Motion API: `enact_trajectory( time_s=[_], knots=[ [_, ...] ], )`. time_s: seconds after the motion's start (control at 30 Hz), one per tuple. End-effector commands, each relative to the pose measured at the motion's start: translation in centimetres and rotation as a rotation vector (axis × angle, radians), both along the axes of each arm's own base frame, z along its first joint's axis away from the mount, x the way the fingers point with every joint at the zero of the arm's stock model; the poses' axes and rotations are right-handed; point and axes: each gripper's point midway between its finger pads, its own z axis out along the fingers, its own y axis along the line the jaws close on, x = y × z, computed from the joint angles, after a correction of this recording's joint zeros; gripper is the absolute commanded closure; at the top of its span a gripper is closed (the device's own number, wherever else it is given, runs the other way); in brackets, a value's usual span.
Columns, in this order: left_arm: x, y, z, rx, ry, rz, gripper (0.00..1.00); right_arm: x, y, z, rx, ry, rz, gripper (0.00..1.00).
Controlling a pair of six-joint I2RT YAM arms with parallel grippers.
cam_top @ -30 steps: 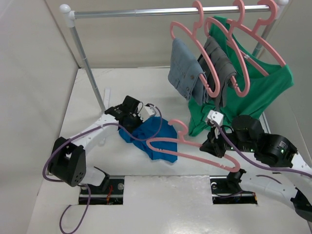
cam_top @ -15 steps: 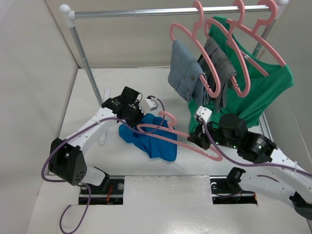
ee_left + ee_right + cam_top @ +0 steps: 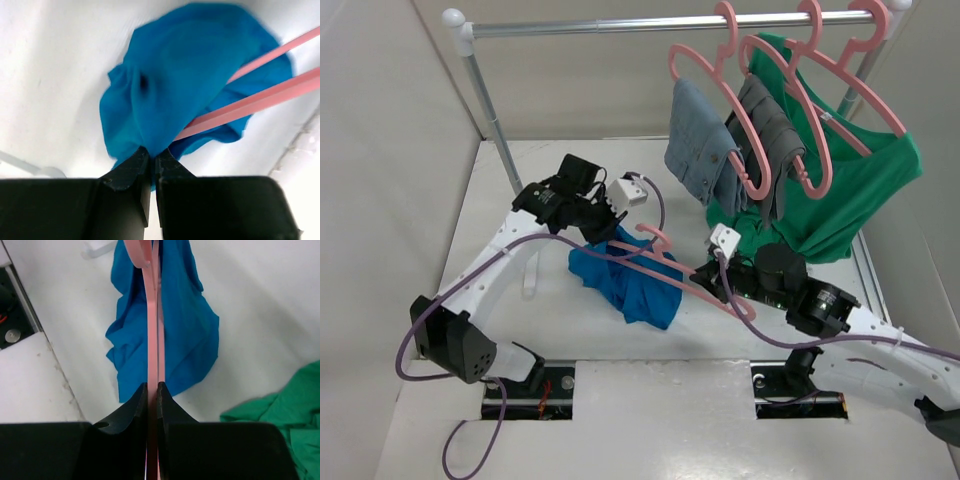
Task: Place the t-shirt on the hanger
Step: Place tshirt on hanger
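Note:
The blue t-shirt (image 3: 625, 280) lies crumpled on the white table, its upper edge lifted. My left gripper (image 3: 603, 232) is shut on that edge; the left wrist view shows cloth (image 3: 190, 75) pinched at my left gripper's tips (image 3: 153, 152). The pink hanger (image 3: 690, 278) slants across the shirt with its hook (image 3: 657, 239) above the cloth. My right gripper (image 3: 708, 284) is shut on the hanger's lower end. The right wrist view shows the hanger (image 3: 152, 315) running edge-on from my right gripper (image 3: 152, 386) over the t-shirt (image 3: 187, 330). Seen from the left wrist, its pink bars (image 3: 250, 102) vanish behind the raised cloth.
A clothes rack's rail (image 3: 650, 22) spans the back, and its left post (image 3: 495, 130) stands near my left arm. Pink hangers with grey garments (image 3: 705, 145) and a green shirt (image 3: 855, 185) hang at the right; the green hem (image 3: 280, 420) reaches the table.
My right gripper has carried the hanger left and away from the near edge, onto the t-shirt. My left gripper has pulled the shirt's edge up and back.

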Motion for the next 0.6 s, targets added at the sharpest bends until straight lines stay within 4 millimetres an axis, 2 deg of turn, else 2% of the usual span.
enact_trajectory(
  time_s=[0.0, 0.03, 0.23, 0.4, 0.53, 0.57],
  knots=[
    [-1.9, -1.7, 5.3, -0.143, -0.035, -0.095, 1.0, 0.3, 1.1, 3.3, 0.157, -0.148, 0.026, 1.0],
    [-2.4, -1.9, 6.5, -0.176, -0.055, -0.113, 1.0, 0.2, 0.9, 4.7, 0.204, -0.202, 0.028, 1.0],
    [-3.8, -3.4, 10.9, -0.304, -0.109, -0.2, 1.0, -0.7, 0.9, 5.4, 0.285, -0.293, 0.079, 1.0],
    [-5.9, -4.1, 11.9, -0.308, -0.109, -0.304, 1.0, -0.7, 0.7, 6.6, 0.35, -0.346, 0.067, 1.0],
    [-6.7, -5.2, 13.0, -0.372, -0.102, -0.347, 1.0, 0.0, 2.2, 5.3, 0.338, -0.36, 0.092, 1.0],
    [-6.6, -5.4, 13.9, -0.389, -0.123, -0.358, 1.0, 0.2, 2.5, 5.2, 0.341, -0.362, 0.092, 1.0]
  ],
)
